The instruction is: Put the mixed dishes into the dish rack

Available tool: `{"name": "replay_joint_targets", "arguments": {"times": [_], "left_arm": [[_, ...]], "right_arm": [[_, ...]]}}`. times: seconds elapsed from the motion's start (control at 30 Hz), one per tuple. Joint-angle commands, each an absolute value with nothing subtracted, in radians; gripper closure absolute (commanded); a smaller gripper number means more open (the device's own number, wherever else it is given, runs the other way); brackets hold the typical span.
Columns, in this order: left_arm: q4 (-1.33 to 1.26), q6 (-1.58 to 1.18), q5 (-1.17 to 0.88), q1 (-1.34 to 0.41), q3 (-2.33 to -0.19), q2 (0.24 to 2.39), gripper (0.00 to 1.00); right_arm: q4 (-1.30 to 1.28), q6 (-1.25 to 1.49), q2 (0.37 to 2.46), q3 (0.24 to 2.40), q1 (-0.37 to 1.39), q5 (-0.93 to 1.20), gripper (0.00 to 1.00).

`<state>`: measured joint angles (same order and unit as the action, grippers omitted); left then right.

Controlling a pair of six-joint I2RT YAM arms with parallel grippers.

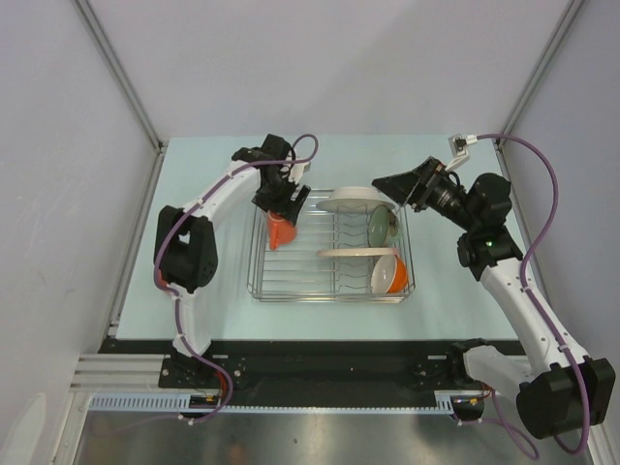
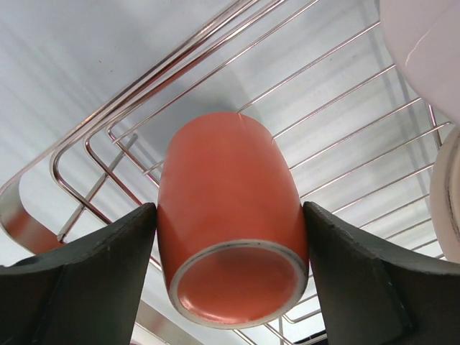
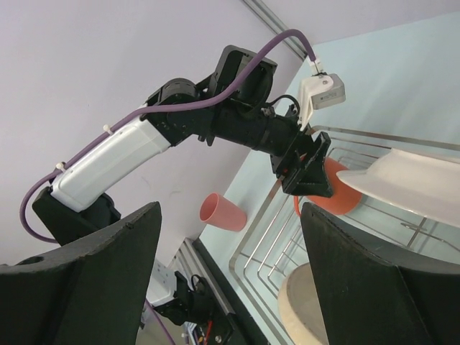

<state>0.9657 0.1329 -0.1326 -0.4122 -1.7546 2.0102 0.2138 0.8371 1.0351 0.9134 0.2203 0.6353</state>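
Observation:
My left gripper (image 1: 283, 207) is opening around the orange mug (image 1: 279, 232), which is base up over the left end of the dish rack (image 1: 263, 283). In the left wrist view the mug (image 2: 228, 215) sits between both fingers (image 2: 86, 284) above the rack wires (image 2: 345, 108). The rack holds the white shallow bowl (image 1: 351, 203), green glass bowl (image 1: 380, 226), cream plate (image 1: 356, 252) and orange-outside bowl (image 1: 390, 275). My right gripper (image 1: 394, 184) is open and empty above the rack's back right corner. The salmon-pink tumbler (image 3: 223, 212) stands upright on the table left of the rack.
The left arm's elbow (image 1: 184, 250) stands left of the rack and hides the tumbler in the top view. The right wrist view shows the left arm (image 3: 144, 154), the mug (image 3: 336, 192), the white bowl (image 3: 410, 183) and the cream plate (image 3: 316, 309). Enclosure walls stand on both sides.

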Motion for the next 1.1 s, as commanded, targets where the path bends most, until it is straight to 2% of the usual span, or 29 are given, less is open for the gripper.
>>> {"name": "replay_joint_targets", "arguments": {"times": [0.0,0.07,0.4,0.53,0.9,1.07], "left_arm": [[0.956,0.14,-0.132,-0.416,-1.782,1.942,0.07],[0.962,0.138,-0.13,-0.416,-1.779,1.924,0.0],[1.077,0.166,-0.121,-0.411,-1.802,1.786,0.0],[1.112,0.189,-0.066,-0.367,-1.728,1.605,0.0],[1.181,0.463,-0.14,0.072,-1.297,1.154,0.0],[1.181,0.526,-0.13,0.136,-1.168,1.054,0.0]], "right_arm": [[0.236,0.838,1.022,0.913,0.216,0.637,0.16],[0.236,0.836,1.025,0.911,0.216,0.64,0.16],[0.212,0.812,1.026,0.911,0.21,0.638,0.11],[0.157,0.781,1.003,0.913,0.207,0.615,0.11],[0.035,0.709,0.96,0.911,0.218,0.58,0.13],[0.035,0.695,0.98,0.911,0.264,0.551,0.14]]}}
